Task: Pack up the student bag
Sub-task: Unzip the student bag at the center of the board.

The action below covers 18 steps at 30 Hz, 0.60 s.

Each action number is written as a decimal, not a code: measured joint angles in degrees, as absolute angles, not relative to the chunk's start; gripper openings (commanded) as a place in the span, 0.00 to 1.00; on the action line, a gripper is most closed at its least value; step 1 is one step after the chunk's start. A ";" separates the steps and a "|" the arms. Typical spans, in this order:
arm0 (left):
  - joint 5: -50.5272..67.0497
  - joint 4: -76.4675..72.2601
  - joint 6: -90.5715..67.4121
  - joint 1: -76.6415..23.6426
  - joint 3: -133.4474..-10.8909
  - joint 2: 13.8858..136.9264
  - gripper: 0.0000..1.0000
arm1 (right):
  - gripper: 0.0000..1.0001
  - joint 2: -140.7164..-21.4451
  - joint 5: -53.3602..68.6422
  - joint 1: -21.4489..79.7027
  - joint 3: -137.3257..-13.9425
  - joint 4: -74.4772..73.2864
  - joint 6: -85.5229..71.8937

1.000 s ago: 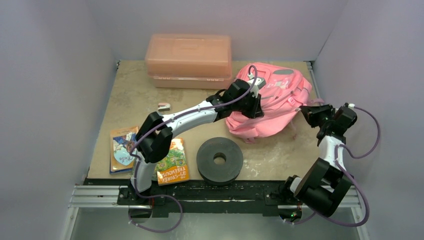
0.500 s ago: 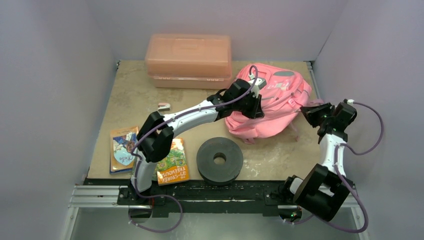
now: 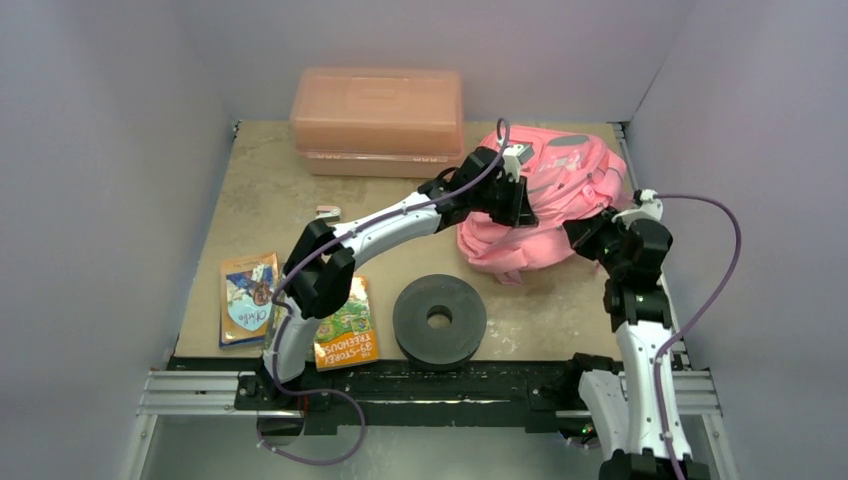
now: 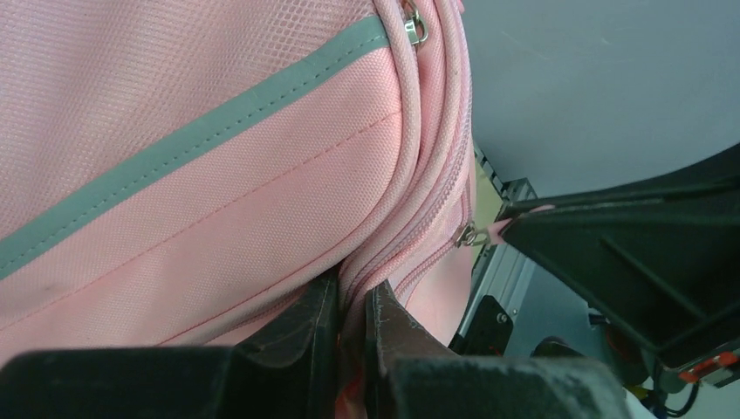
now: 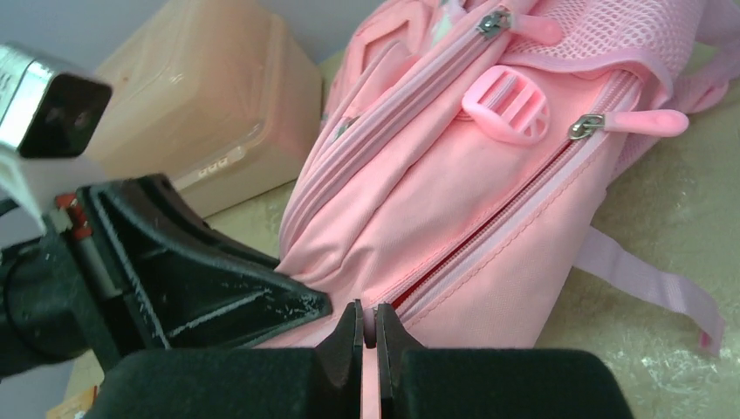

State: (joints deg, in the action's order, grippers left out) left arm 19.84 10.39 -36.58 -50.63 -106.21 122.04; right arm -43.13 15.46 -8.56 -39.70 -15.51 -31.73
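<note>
The student bag is a pink fabric backpack lying at the back right of the table. My left gripper is at its left side, shut on a fold of pink fabric beside a zip. My right gripper is at the bag's near right edge, shut on a pink zipper pull tab. In the right wrist view, the zip running from that tab shows a thin red slit. The left wrist view shows the same pull clamped at the tip of the right gripper.
A rigid salmon-pink box stands at the back, just left of the bag. A black ring-shaped disc lies at the front centre. Two children's books lie front left, with a small clip behind them.
My right arm swung in from the right edge to the bag and its jaws closed on the zipper pull. The bag bunched up slightly. My left gripper kept its grip and shifted a little back.
</note>
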 measured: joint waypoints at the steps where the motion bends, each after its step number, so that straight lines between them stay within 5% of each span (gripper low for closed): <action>1: 20.34 10.37 -37.34 -50.63 -106.43 122.04 0.00 | 0.00 -40.75 16.21 -8.38 -38.28 -15.05 -30.79; 3: 21.02 10.35 -38.48 -50.63 -106.72 122.04 0.03 | 0.00 -38.24 18.11 -8.25 -36.23 -14.13 -29.56; 11: 20.08 7.94 -38.30 -50.59 -99.94 118.74 0.89 | 0.00 -41.87 20.91 -7.75 -35.88 -15.79 -28.47; 18: 14.46 -0.05 -32.73 -50.30 -80.68 102.48 0.88 | 0.00 -46.46 25.10 -7.14 -37.52 -21.23 -29.52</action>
